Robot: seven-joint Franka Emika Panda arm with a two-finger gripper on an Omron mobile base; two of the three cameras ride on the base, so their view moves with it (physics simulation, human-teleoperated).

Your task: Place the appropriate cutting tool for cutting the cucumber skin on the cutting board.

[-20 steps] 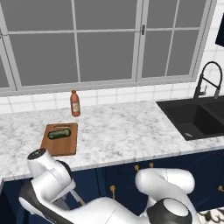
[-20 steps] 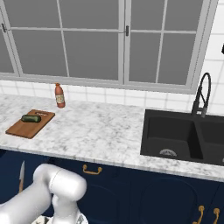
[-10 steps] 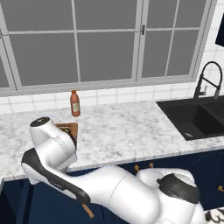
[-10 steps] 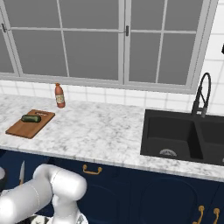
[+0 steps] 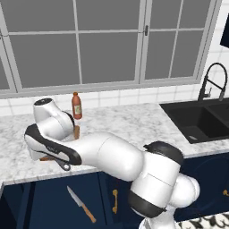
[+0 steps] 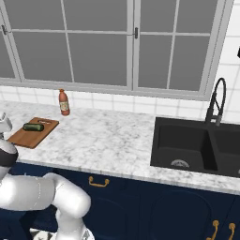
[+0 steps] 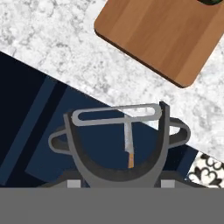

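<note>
Marble counter point(image 6: 108, 138) runs under the windows, with the black sink point(image 6: 197, 150) at the right of the right base view. At mid-left there, the cutting board point(image 6: 33, 133) carries the cucumber point(image 6: 33, 126), a red bottle point(image 6: 63, 102) standing just behind. In the hand view the jaws point(image 7: 117, 120) are clenched on the peeler point(image 7: 118, 114), its looped head spanning between the fingertips, over the counter edge; the board fills the upper right. A knife point(image 5: 80, 204) lies in the open drawer at lower left of the left base view.
</note>
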